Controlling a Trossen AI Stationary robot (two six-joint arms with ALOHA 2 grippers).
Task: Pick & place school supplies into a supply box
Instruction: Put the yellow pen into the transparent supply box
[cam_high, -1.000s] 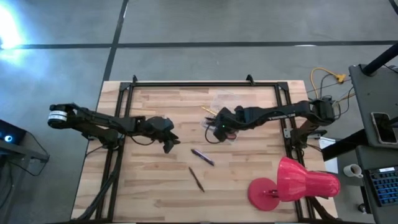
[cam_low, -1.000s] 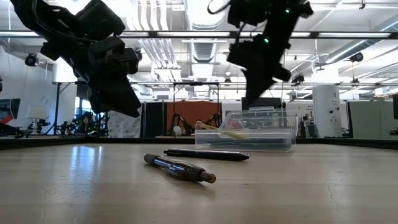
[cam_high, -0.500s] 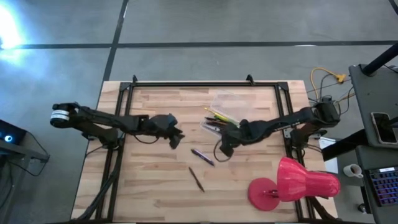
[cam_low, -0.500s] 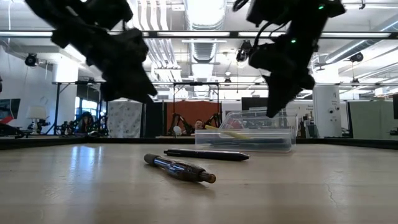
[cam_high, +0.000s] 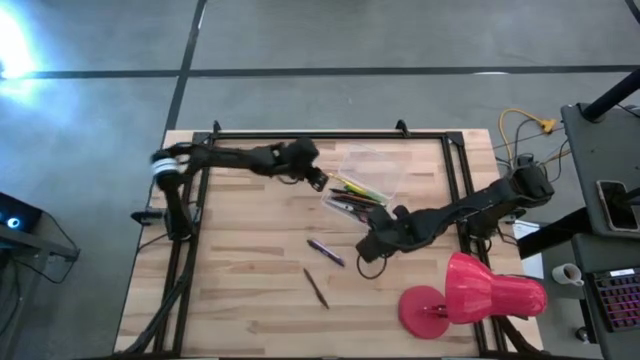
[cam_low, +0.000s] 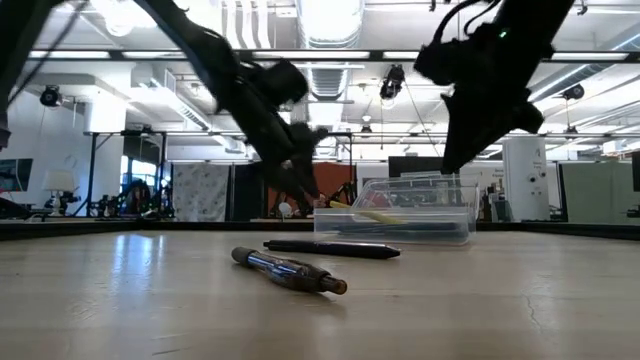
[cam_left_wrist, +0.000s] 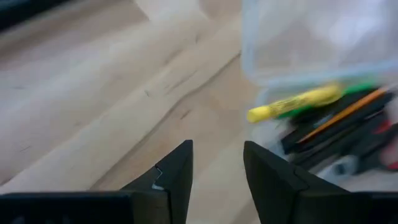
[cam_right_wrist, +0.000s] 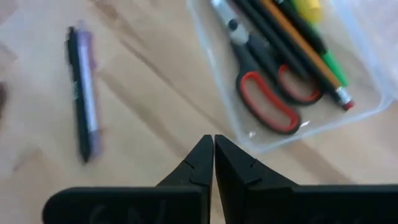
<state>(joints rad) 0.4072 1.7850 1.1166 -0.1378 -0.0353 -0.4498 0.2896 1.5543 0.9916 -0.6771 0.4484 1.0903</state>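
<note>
The clear supply box (cam_high: 362, 185) rests on its base right of the table's middle and holds pens, pencils, a yellow marker (cam_left_wrist: 292, 102) and red-handled scissors (cam_right_wrist: 273, 102). A purple pen (cam_high: 326, 252) (cam_right_wrist: 81, 118) and a dark pen (cam_high: 316, 288) lie flat on the wood nearer the near edge. My left gripper (cam_high: 312, 175) (cam_left_wrist: 217, 165) hovers open just left of the box. My right gripper (cam_high: 372, 243) (cam_right_wrist: 213, 152) is shut, in the air on the near side of the box, between it and the purple pen.
A large pink-red lamp-shaped object (cam_high: 470, 292) lies at the table's near right corner, close to my right arm. Black frame rails (cam_high: 300, 135) run along the left, far and right edges. Bare wood (cam_high: 230, 270) spreads over the near left part.
My left arm has swung from the table's left middle toward the far edge and the right, ending beside the box's left end. My right gripper has drawn back from over the box toward the near edge. The box and both loose pens have stayed put.
</note>
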